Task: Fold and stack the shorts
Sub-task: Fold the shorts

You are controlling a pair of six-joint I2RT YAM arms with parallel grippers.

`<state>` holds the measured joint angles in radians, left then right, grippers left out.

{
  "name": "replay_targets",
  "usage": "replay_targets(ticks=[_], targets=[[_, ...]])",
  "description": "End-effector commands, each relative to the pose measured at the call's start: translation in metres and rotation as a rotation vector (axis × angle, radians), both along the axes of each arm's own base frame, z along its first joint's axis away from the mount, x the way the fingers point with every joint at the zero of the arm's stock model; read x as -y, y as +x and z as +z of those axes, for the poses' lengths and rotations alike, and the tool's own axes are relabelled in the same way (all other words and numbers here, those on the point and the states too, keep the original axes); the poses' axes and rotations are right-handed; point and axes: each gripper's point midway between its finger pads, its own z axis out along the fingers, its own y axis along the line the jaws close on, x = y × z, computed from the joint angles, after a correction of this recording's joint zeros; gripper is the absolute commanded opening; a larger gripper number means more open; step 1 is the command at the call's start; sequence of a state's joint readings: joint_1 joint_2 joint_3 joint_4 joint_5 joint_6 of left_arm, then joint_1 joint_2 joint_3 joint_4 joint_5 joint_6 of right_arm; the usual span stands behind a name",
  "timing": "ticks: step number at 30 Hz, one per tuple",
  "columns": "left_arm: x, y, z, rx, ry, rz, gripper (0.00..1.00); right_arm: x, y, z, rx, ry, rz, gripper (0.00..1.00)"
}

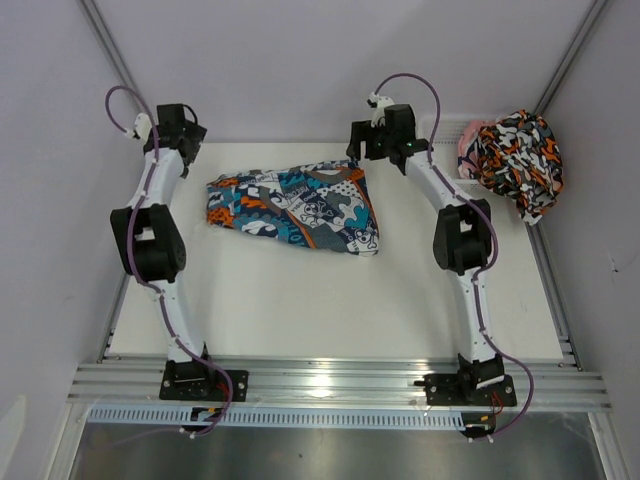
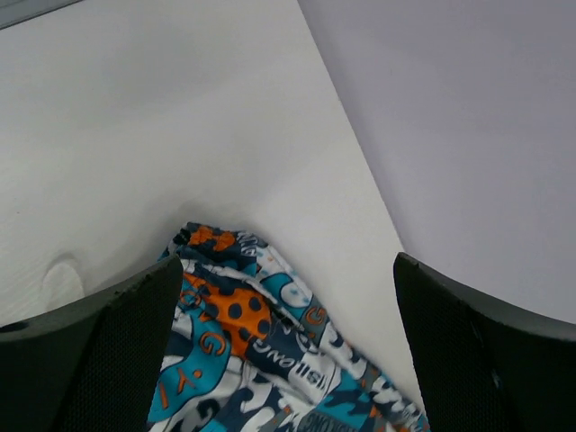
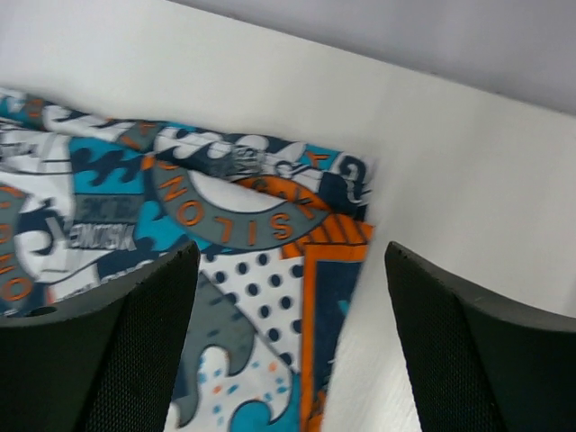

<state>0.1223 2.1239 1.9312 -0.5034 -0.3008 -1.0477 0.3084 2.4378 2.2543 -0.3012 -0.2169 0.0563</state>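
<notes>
The teal-blue, orange and white shorts (image 1: 295, 210) lie folded flat in the middle of the white table. My left gripper (image 1: 195, 150) hovers over their left end, open, and the cloth (image 2: 261, 342) lies loose well below its black fingers (image 2: 117, 351). Above the shorts' far right corner my right gripper (image 1: 358, 152) stands open too. That corner (image 3: 270, 270) shows between its fingers (image 3: 486, 351), untouched. The blotched orange, black and white shorts (image 1: 520, 160) sit bunched at the back right.
A white mesh basket (image 1: 447, 128) stands at the back right, under the blotched shorts. Grey walls close in the table at the back and on both sides. A metal rail (image 1: 330, 380) carries both arm bases at the near edge.
</notes>
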Motion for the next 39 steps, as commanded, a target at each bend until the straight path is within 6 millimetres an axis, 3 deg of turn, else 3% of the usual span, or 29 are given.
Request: replay_targets(ticks=[1,2,4,5,6,7,8,9,10,11,12,13,14,16,17,22,24,25,27,28,29,31,32,34,35,37,38,39], targets=[[0.02,-0.022,0.033,-0.044,0.148,-0.223,0.99,-0.006,-0.033,0.05,-0.068,0.139,0.072,0.85],[0.023,-0.033,0.012,-0.095,0.13,-0.252,0.99,-0.01,-0.043,0.055,-0.104,0.19,0.103,0.85],[0.029,-0.038,0.012,-0.095,0.159,-0.325,0.99,-0.004,-0.054,0.04,-0.16,0.229,0.103,0.84],[0.031,-0.05,-0.011,-0.148,0.144,-0.344,0.99,-0.004,-0.063,0.055,-0.148,0.252,0.118,0.84],[0.038,-0.05,-0.011,-0.129,0.136,-0.386,0.99,-0.004,-0.072,0.04,-0.179,0.259,0.111,0.84],[0.038,-0.054,-0.01,-0.125,0.146,-0.405,0.99,-0.005,-0.078,0.041,-0.184,0.262,0.113,0.84],[0.04,-0.066,-0.03,-0.168,0.129,-0.421,0.99,-0.007,-0.087,0.054,-0.175,0.271,0.126,0.83],[0.044,-0.07,-0.035,-0.174,0.115,-0.448,0.99,-0.01,-0.092,0.057,-0.176,0.28,0.13,0.82],[0.047,-0.074,-0.037,-0.18,0.12,-0.469,0.99,-0.012,-0.102,0.047,-0.204,0.276,0.132,0.81],[0.049,-0.084,-0.053,-0.218,0.104,-0.482,0.99,-0.02,-0.111,0.047,-0.209,0.278,0.144,0.8],[0.049,-0.089,-0.057,-0.228,0.1,-0.489,0.99,-0.026,-0.117,0.06,-0.183,0.292,0.16,0.78],[0.053,-0.088,-0.053,-0.2,0.103,-0.51,0.99,-0.032,-0.126,0.051,-0.207,0.295,0.161,0.77],[0.054,-0.101,-0.072,-0.233,0.084,-0.516,0.99,-0.045,-0.135,0.051,-0.208,0.295,0.177,0.75],[0.065,-0.103,-0.071,-0.179,0.035,-0.569,0.99,-0.059,-0.143,0.058,-0.195,0.321,0.191,0.68],[0.062,-0.111,-0.082,-0.189,0.018,-0.564,0.99,-0.073,-0.153,0.051,-0.207,0.321,0.209,0.65],[0.057,-0.122,-0.09,-0.146,-0.004,-0.585,0.99,-0.113,-0.167,0.049,-0.203,0.364,0.253,0.57],[0.056,-0.118,-0.092,-0.095,-0.02,-0.606,0.99,-0.134,-0.173,0.058,-0.177,0.4,0.303,0.57],[0.06,-0.121,-0.095,-0.07,-0.073,-0.638,0.99,-0.142,-0.173,0.05,-0.199,0.406,0.31,0.56],[0.066,-0.12,-0.103,-0.005,-0.125,-0.665,0.99,-0.166,-0.176,0.06,-0.192,0.422,0.351,0.53],[0.067,-0.117,-0.101,0.031,-0.135,-0.67,0.99,-0.176,-0.174,0.043,-0.222,0.415,0.355,0.52],[0.07,-0.11,-0.093,0.09,-0.135,-0.685,0.99,-0.191,-0.173,0.055,-0.207,0.436,0.374,0.48],[0.073,-0.117,-0.1,0.105,-0.151,-0.681,0.99,-0.206,-0.174,0.046,-0.23,0.453,0.391,0.44],[0.074,-0.116,-0.096,0.129,-0.163,-0.677,0.99,-0.216,-0.172,0.034,-0.257,0.482,0.389,0.36],[0.076,-0.117,-0.096,0.17,-0.169,-0.679,0.99,-0.233,-0.174,0.035,-0.255,0.533,0.418,0.28],[0.078,-0.113,-0.09,0.199,-0.168,-0.687,0.99,-0.239,-0.174,0.016,-0.305,0.548,0.408,0.19],[0.084,-0.116,-0.089,0.242,-0.187,-0.7,0.99,-0.252,-0.175,0.016,-0.312,0.579,0.431,0.1],[0.086,-0.116,-0.088,0.26,-0.199,-0.704,0.99,-0.258,-0.175,-0.002,-0.341,0.581,0.43,0.08],[0.089,-0.118,-0.087,0.291,-0.2,-0.722,0.99,-0.262,-0.178,-0.006,-0.364,0.596,0.434,0.07]])
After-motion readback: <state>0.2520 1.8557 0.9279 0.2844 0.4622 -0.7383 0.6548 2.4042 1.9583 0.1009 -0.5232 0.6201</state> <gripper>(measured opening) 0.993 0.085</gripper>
